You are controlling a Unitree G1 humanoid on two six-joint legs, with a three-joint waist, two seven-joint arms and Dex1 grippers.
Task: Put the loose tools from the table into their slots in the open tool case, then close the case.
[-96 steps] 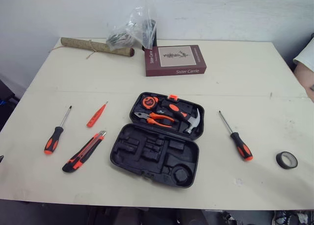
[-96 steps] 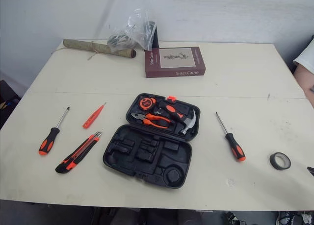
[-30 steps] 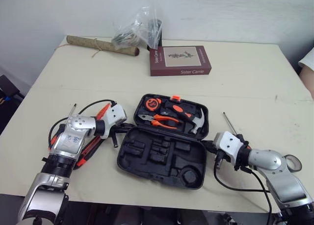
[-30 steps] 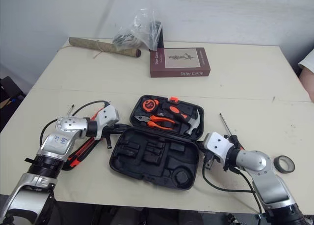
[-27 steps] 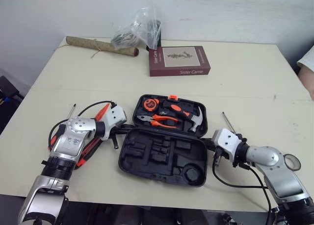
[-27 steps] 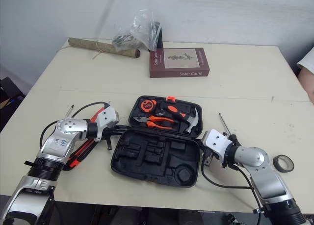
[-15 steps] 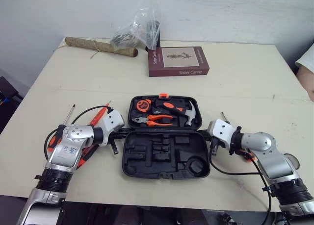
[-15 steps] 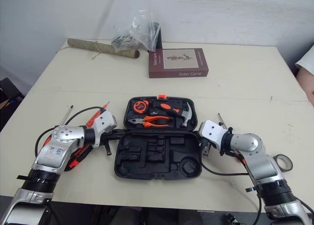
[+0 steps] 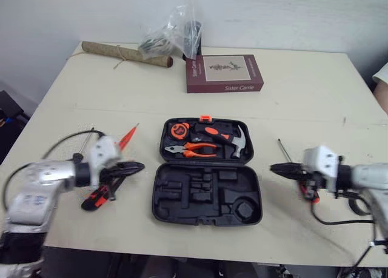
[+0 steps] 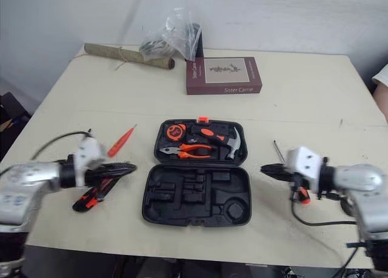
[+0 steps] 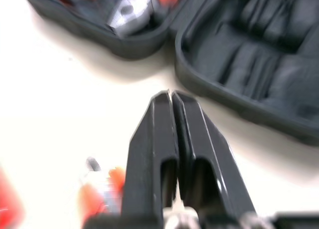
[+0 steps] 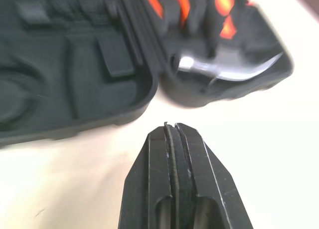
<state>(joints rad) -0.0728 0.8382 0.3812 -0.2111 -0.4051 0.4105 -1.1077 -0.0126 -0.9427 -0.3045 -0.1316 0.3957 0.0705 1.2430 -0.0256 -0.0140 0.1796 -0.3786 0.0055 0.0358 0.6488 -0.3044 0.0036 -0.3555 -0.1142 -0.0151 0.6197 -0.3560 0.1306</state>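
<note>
I have the open tool case (image 9: 200,196) lying flat. My left gripper (image 9: 139,167) is just left of it, fingers clenched on nothing, with the utility knife (image 9: 97,199) behind the fingertips. My right gripper (image 9: 274,168), just right of the case, is clenched empty too, with a screwdriver (image 9: 282,148) beside it.

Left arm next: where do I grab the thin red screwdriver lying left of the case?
Take the red screwdriver around the middle of its red handle, coming straight down from above with the fingers across its narrow width, since it lies flat and slim. The left gripper is shut, so open it first.
</note>
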